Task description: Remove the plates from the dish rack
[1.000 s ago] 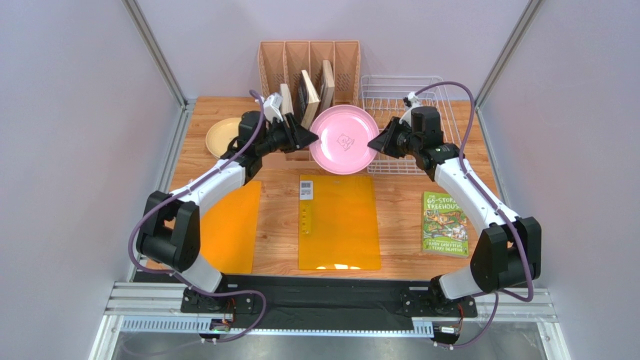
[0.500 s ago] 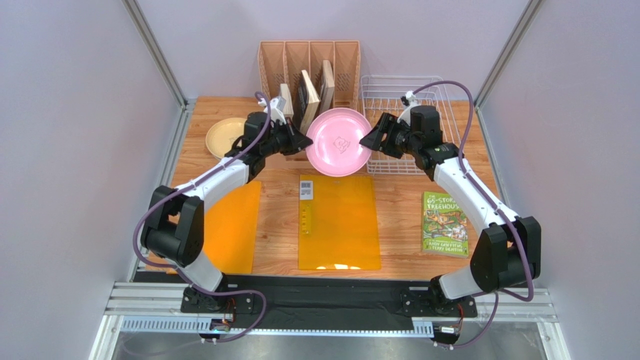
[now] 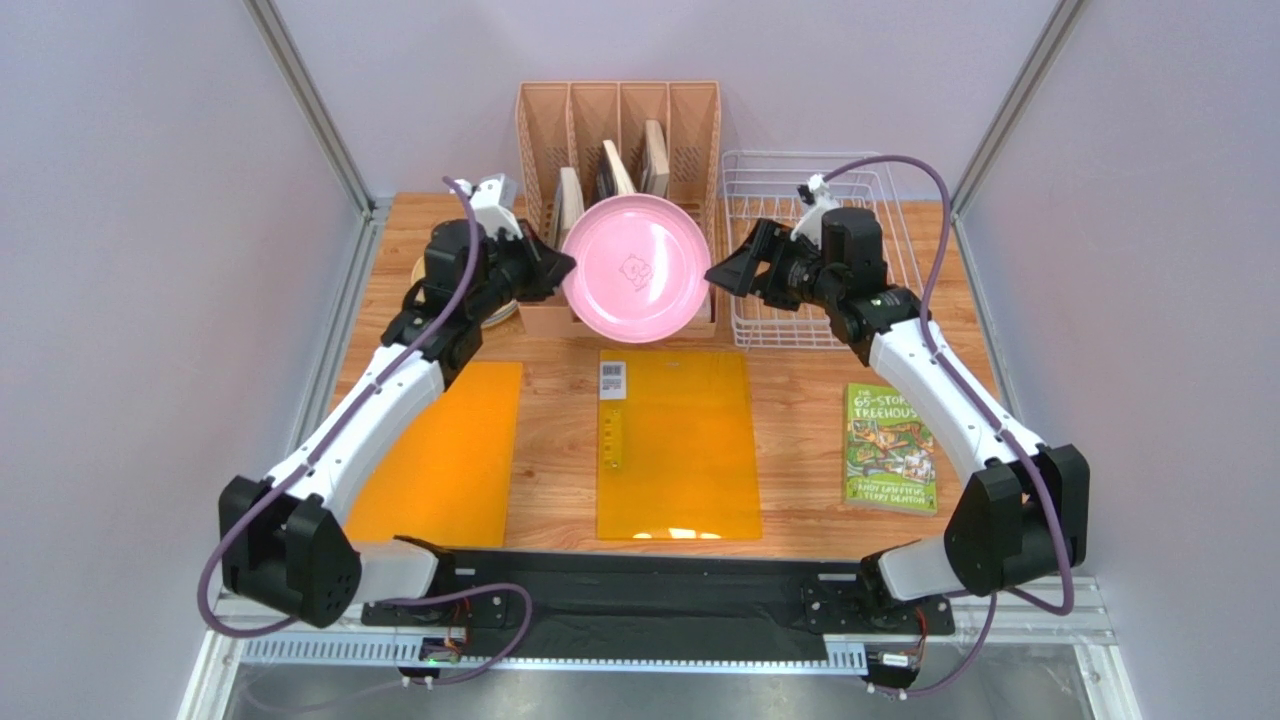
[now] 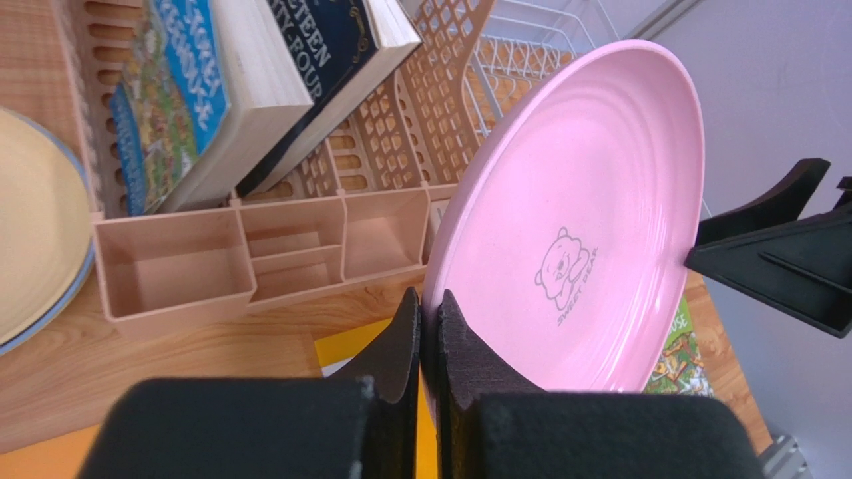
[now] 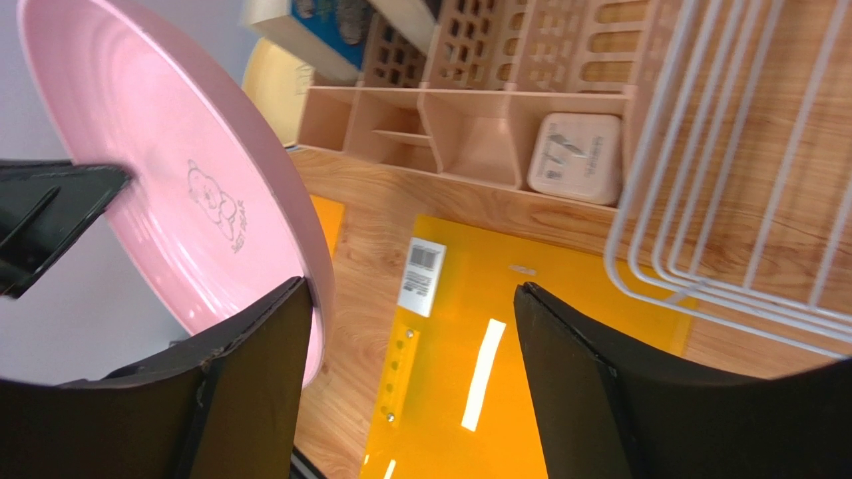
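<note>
**While the left gripper (image 4: 430,304) pinches its rim, the pink plate (image 3: 636,267) hangs clear of the rack**

Smooth, round and shallow, with faint concentric rings and a small bear outline printed at its centre, the pink plate is held in the air in front of the pink-beige slotted plastic organizer (image 3: 619,120). It stands nearly on edge, with its hollow face turned up and forward. It is well outside the white wire-grid dish rack (image 3: 812,195), which stands to its right at the back of the wood-grain table (image 3: 796,390).

The left wrist view shows the two black fingers of the left gripper pressed close together on the plate's lower rim, with only the rim's thickness between them.

The right gripper (image 3: 732,273) sits at the plate's opposite edge with its broad, flat black fingers spread wide. In the right wrist view the pink rim runs just beside one finger (image 5: 250,359). Whether they touch is hard to say from this angle. Nothing lies between the fingers.

A pale yellow round plate (image 4: 30,230) lies flat on a blue-rimmed plate at the left of the organizer, mostly hidden under the left arm in the top view. Thick books (image 4: 190,90) lean in the organizer's slots. Glossy translucent orange sheets (image 3: 676,443) lie flat on the near half of the table. A green paperback (image 3: 890,447) rests face up at the right.
</note>
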Robot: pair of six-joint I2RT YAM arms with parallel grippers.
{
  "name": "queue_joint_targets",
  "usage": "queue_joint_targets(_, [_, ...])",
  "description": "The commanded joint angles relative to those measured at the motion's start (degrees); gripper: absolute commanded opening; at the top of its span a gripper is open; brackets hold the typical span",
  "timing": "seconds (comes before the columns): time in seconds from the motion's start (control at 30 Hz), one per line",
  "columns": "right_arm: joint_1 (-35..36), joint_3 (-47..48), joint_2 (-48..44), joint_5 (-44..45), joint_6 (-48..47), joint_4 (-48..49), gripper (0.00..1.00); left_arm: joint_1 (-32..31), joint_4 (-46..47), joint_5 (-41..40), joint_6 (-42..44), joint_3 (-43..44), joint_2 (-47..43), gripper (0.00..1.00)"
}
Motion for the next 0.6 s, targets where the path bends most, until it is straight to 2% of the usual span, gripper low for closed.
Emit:
queue_joint_targets(0.0, [-4.74,0.42,-1.62,8.49,-3.06,-3.52,0.73,12.76,-1.19,-17.88,0.91,-2.00,-7.46,0.00])
queue_joint_targets(0.2, [-5.27,0.50,-0.57,8.40,-3.41,-3.70,0.73,23.31,-1.55,-19.04,-0.49,-3.85,-9.75,0.00])
queue_joint_targets(0.57, [-5.88,1.12,-0.22,9.72,-4.55,-4.22,0.75,28.78,2.75,-19.03,-1.64,-4.73,-2.20,0.00])
